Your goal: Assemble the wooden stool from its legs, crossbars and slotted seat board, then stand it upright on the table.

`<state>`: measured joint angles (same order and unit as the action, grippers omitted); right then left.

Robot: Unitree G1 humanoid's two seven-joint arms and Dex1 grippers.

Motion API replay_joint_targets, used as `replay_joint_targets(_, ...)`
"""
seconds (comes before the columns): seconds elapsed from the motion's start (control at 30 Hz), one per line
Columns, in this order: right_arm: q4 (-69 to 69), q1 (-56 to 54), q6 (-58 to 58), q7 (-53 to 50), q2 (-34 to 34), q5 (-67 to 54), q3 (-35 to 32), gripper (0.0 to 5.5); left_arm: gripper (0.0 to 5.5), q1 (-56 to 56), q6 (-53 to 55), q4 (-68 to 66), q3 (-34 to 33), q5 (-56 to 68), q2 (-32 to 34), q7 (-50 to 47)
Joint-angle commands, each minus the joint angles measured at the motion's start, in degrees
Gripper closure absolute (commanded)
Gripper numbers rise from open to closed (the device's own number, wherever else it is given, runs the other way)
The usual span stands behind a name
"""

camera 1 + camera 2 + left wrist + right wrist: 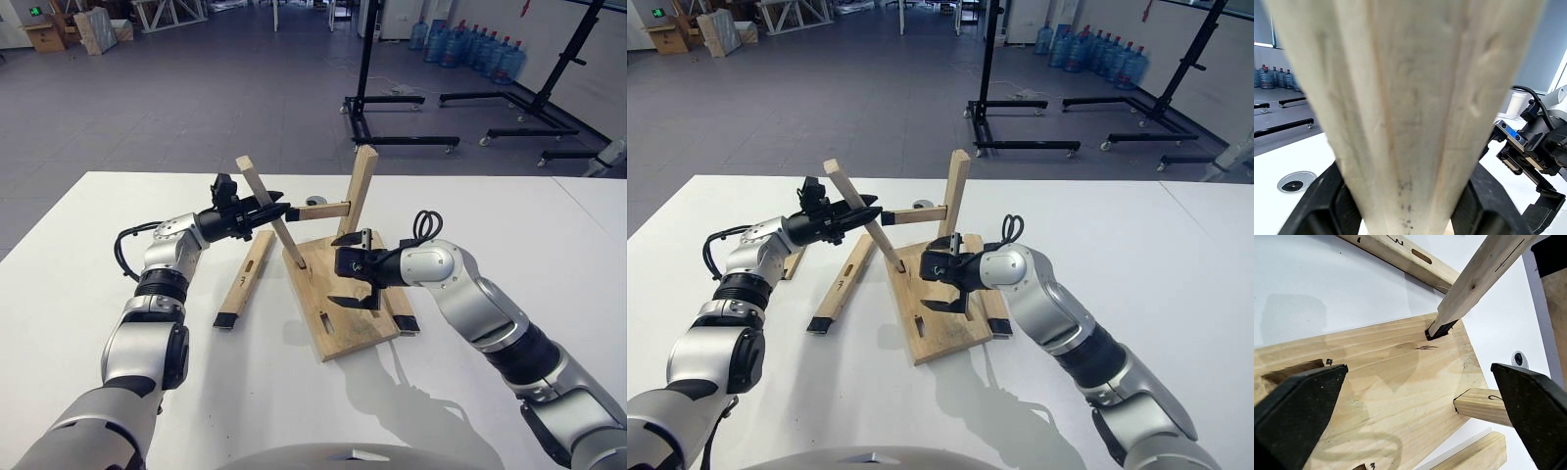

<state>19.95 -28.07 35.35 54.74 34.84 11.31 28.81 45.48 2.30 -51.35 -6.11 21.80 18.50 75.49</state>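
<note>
The slotted seat board [338, 313] lies flat on the white table. A tilted leg [257, 186] stands with its foot in a slot at the board's far left corner [1440, 328]. My left gripper [277, 211] is shut on this leg at mid height, its fingers [1334, 198] on either side of the wood. An upright leg [362, 181] rises at the board's far edge, and a crossbar [323, 208] sticks out of it toward the tilted leg. Just above the board, my right gripper [351, 276] is open and holds nothing, its fingertips [1298, 401] spread wide.
A loose slotted leg [245, 279] lies on the table left of the board, and another [400, 311] lies along the board's right edge. A further wooden piece [794, 262] rests behind my left forearm. A round grommet [1518, 358] is set in the table beyond the board.
</note>
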Motion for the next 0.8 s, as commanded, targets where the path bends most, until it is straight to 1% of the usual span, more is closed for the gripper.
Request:
replay_joint_targets(0.03, 0.5, -0.1, 0.6, -0.2, -0.4, 0.0, 0.4, 0.1, 3.48, -1.6, -1.1, -0.8, 2.4, -3.4, 0.2, 0.0)
replay_joint_targets(0.23, 0.6, -0.1, 0.7, -0.3, -0.5, 0.0, 0.4, 0.1, 3.48, -2.3, -1.8, 0.2, 4.6, -4.0, 0.8, 1.7)
replay_joint_targets(0.47, 0.5, -0.2, 0.7, -0.3, -0.6, 0.0, 0.4, 0.1, 3.48, -2.2, -1.0, 1.9, 5.4, -3.9, 1.6, 3.0)
replay_joint_targets(0.7, 0.3, -0.5, 0.9, -0.5, -1.1, 0.1, 0.7, 0.1, 3.48, 0.9, 6.3, 0.8, 2.9, -0.9, 1.1, 1.8)
replay_joint_targets(0.8, 0.1, -0.7, 0.9, -0.5, -1.2, 0.1, 0.7, 0.1, 3.48, 1.2, 7.4, 0.9, 3.5, -1.5, 0.6, 0.9)
